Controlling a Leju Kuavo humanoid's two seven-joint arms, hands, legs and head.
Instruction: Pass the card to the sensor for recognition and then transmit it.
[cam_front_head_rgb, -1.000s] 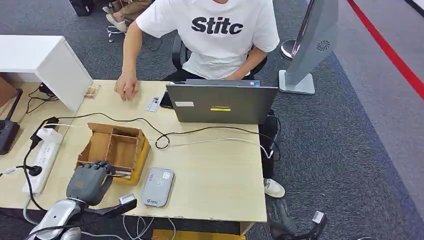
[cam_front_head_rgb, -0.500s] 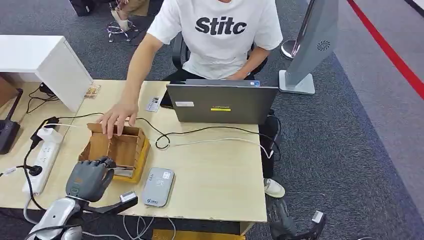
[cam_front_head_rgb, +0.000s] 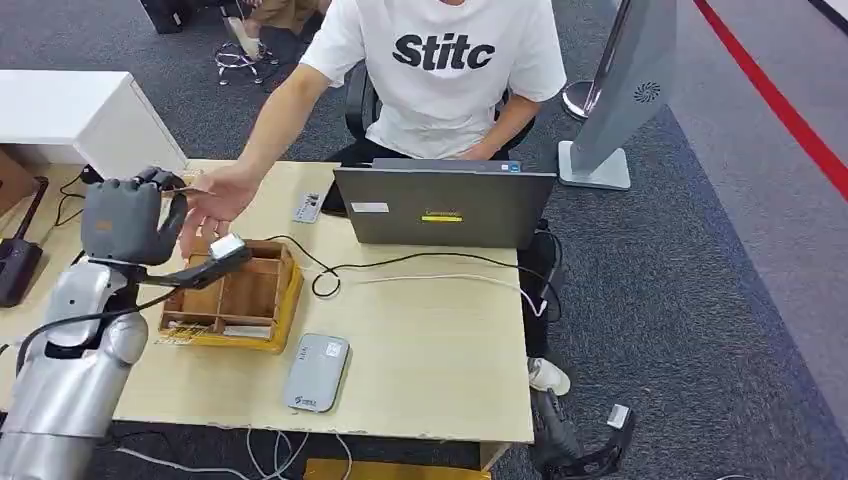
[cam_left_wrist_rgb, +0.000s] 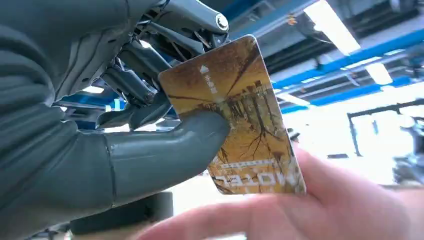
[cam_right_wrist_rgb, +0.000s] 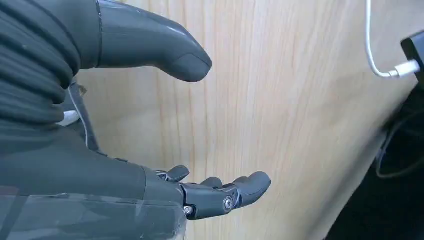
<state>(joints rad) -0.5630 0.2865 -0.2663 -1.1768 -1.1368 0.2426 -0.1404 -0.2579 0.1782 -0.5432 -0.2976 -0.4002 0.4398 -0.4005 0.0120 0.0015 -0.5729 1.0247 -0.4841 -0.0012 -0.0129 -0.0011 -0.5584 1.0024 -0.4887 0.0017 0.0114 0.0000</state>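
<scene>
The left arm is raised above the far left part of the bench (cam_front_head_rgb: 430, 340), bent at the elbow, with the left hand (cam_front_head_rgb: 125, 220) held high and its back turned to the head camera. In the left wrist view this hand (cam_left_wrist_rgb: 100, 145) pinches the card (cam_left_wrist_rgb: 235, 115) between the thick thumb and the darker fingers (cam_left_wrist_rgb: 135, 82); the card is brown and gold (some print on it is upside down in this view) and stands out beyond the thumb. A person's hand (cam_front_head_rgb: 212, 203) is open, palm up, just beside the robot's left hand, and in the wrist view the person's fingers lie directly under the free edge of the card; I cannot tell if they touch it. The sensor (cam_front_head_rgb: 315, 373) lies flat near the front edge of the bench, well apart from the card, next to the wooden box (cam_front_head_rgb: 232, 297). The right hand (cam_right_wrist_rgb: 150, 150) hangs beside the bench's wooden side, holding nothing, its thumb and fingers spread apart.
</scene>
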